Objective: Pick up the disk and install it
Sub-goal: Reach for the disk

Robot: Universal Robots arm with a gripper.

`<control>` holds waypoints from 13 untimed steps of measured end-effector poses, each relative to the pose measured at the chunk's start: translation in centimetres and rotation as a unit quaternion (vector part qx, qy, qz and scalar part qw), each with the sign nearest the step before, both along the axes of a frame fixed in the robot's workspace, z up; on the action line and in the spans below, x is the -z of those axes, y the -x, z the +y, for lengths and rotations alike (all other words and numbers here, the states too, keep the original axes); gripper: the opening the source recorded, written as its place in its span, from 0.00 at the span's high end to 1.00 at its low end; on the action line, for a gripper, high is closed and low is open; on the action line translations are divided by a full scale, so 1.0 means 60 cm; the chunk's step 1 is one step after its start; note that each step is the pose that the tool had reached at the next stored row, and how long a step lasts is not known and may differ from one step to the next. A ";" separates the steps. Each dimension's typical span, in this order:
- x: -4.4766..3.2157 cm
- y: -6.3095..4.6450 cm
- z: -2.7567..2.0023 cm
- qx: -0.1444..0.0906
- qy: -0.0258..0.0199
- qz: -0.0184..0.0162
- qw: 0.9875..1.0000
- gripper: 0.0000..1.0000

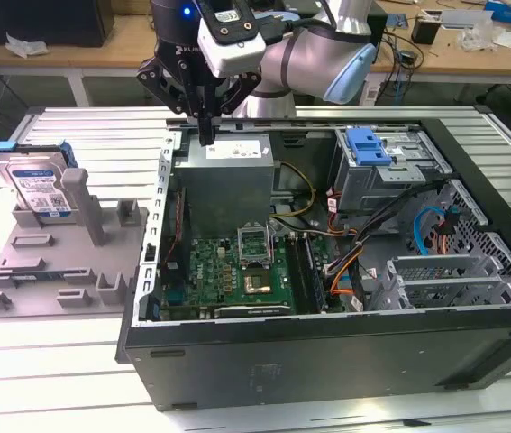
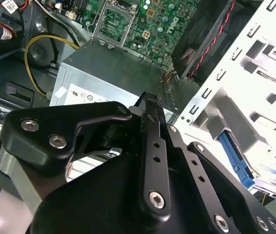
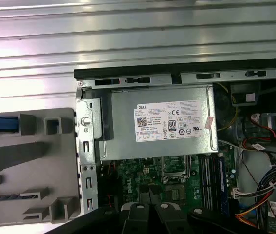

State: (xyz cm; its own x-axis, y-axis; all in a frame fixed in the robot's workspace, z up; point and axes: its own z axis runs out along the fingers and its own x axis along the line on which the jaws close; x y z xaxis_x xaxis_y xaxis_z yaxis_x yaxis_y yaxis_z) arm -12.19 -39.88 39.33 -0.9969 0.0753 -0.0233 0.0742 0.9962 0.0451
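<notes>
Two fingers (image 1: 206, 135) of mine are pressed together with nothing between them. They hang just above the power supply (image 1: 228, 185), close to the rim of the open computer case (image 1: 327, 356) on the exterior view's left. The disk (image 1: 39, 185) is not with me. It stands upright in a grey fixture (image 1: 57, 280) on the counter (image 1: 48, 379), outside the case and well apart from my fingers.

I judge that the first danger is my own closed state. If I reach the disk like this, I push it instead of taking it, and it may tip in its slot. A grey post (image 1: 79, 194) stands just beside the disk, so a crooked approach may knock against it.

I am also low over the power supply, and a sideways move without rising could catch the case rim.

The drive cage (image 1: 390, 176) with its blue latch (image 1: 368, 146) lies on the far side of the case, and cables (image 1: 363, 253) run near it. A carried disk may snag there. If my hold on the disk is weak or tilted, it may jam at the cage mouth.
</notes>
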 end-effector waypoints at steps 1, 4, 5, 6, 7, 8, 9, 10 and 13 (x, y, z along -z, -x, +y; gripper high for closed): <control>0.000 0.000 0.0000 0.000 0.000 0.000 1.000 0.89; 0.000 0.000 0.0000 0.000 0.000 0.000 1.000 0.89; 0.000 0.000 0.0000 0.000 0.000 0.000 1.000 0.89; 0.000 0.001 0.0000 0.000 0.000 0.000 1.000 0.89; 0.000 0.008 0.0008 0.000 0.000 0.000 1.000 0.89; 0.000 0.023 0.0022 0.000 0.000 0.000 1.000 0.89; 0.000 0.040 0.0042 0.000 0.000 0.000 1.000 0.89; 0.000 0.049 0.0051 0.000 0.000 0.000 1.000 0.89; 0.000 0.068 0.0072 0.000 0.000 0.000 1.000 0.89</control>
